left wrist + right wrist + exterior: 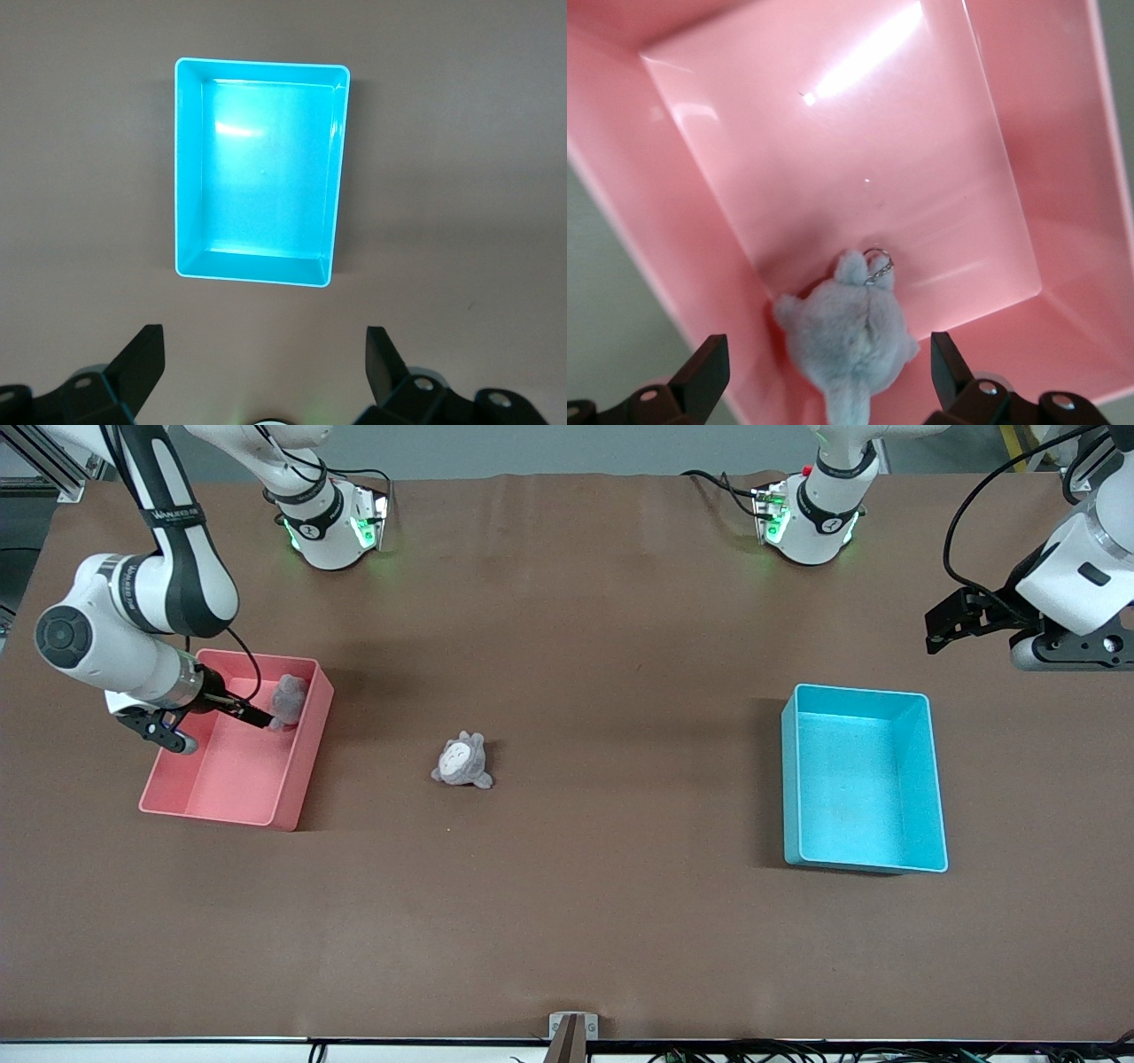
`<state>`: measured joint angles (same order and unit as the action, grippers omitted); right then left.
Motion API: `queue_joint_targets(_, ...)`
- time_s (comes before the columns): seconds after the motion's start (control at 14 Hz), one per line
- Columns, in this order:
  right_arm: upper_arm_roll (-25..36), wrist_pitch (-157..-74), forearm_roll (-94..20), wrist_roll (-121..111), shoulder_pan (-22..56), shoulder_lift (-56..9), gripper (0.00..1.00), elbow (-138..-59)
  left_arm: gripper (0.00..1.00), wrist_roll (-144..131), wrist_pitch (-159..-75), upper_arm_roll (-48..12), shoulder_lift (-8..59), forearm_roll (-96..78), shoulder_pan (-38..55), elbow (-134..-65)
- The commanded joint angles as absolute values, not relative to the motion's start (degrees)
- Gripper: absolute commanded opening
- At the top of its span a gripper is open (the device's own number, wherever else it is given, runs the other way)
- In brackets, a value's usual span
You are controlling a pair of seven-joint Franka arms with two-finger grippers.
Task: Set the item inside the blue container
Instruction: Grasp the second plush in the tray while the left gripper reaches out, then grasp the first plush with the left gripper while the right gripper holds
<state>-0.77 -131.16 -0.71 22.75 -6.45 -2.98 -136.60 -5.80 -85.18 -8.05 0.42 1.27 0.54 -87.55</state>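
Observation:
The light blue container (864, 779) stands toward the left arm's end of the table with nothing in it, and the left wrist view looks down into it (266, 177). A grey plush toy (462, 762) lies on the table mid-way between the two bins. A second grey plush (288, 700) leans against a wall inside the pink bin (239, 771). My right gripper (221, 729) hangs open over the pink bin. In the right wrist view its fingers straddle that plush (849, 341) without touching it. My left gripper (952, 624) waits open over bare table beside the blue container.
The second plush carries a small metal key ring (877, 263). The pink bin's walls (700, 292) stand below the right gripper's fingers. Brown table surface runs between the bins. A small metal bracket (573, 1027) sits at the table's front edge.

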Motion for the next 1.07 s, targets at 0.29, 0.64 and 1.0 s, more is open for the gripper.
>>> queue_joint_targets(0.29, -2.0, -140.3, -4.0, 22.1, -7.8, -3.8, 1.0, -145.1, 1.0, -11.4, -88.9, -11.9, 6.3, -2.2, 4.0, -87.2)
queue_joint_targets(0.64, -2.1, -143.2, -4.7, 21.7, -7.8, -7.9, 1.0, -145.2, 1.0, -27.0, -99.9, -14.6, 23.0, -3.2, 16.9, -81.7)
queue_joint_targets(1.0, -2.1, -143.2, -4.7, 20.4, -7.9, -8.3, 0.46, -145.1, 1.0, -38.9, -127.5, -14.4, 40.3, -3.3, 30.1, -77.3)
